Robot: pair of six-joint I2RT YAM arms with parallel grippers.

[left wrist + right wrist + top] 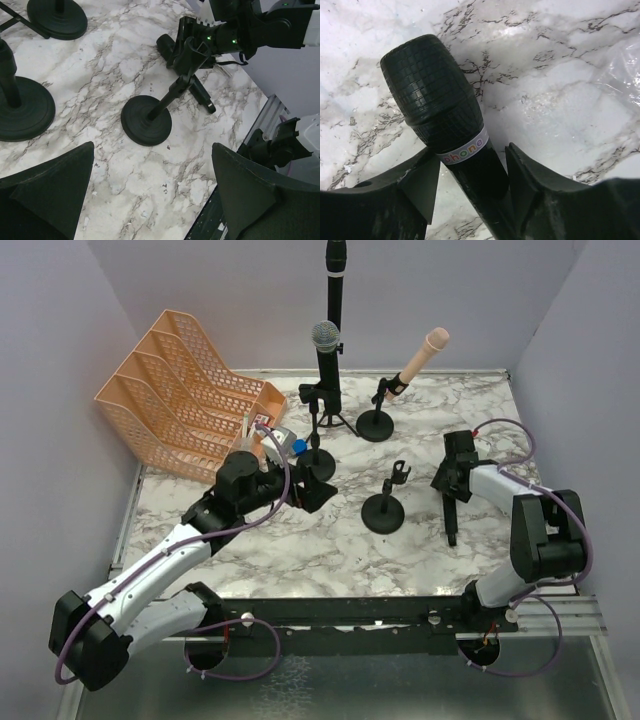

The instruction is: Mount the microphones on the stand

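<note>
Your right gripper [472, 165] straddles the last black microphone [432, 90], which lies flat on the marble table [300, 550] at the right of the overhead view. Its jaws sit close against the handle just under the ribbed head. You cannot tell from the wrist view whether they already clamp it.

Before you lift, make sure both pads bear squarely on the handle. A grip this near the head will probably let the tail swing. The empty stand [384, 510] waits at the centre of the overhead view, just left of the microphone, with its clip [398, 473] tilted up and to the right. Bring the handle in line with that clip and press it in gently, since the small round base looks likely to slide or tip.

Your left gripper [153, 165] is spread wide and holds nothing, low in its own view. It could steady that base.

The pink microphone [422, 355], the silver-headed microphone [324, 337] and the tall black microphone [335, 275] already sit on stands at upper centre.

The orange file rack [170, 370] at upper left shows no microphone in its slots.
</note>
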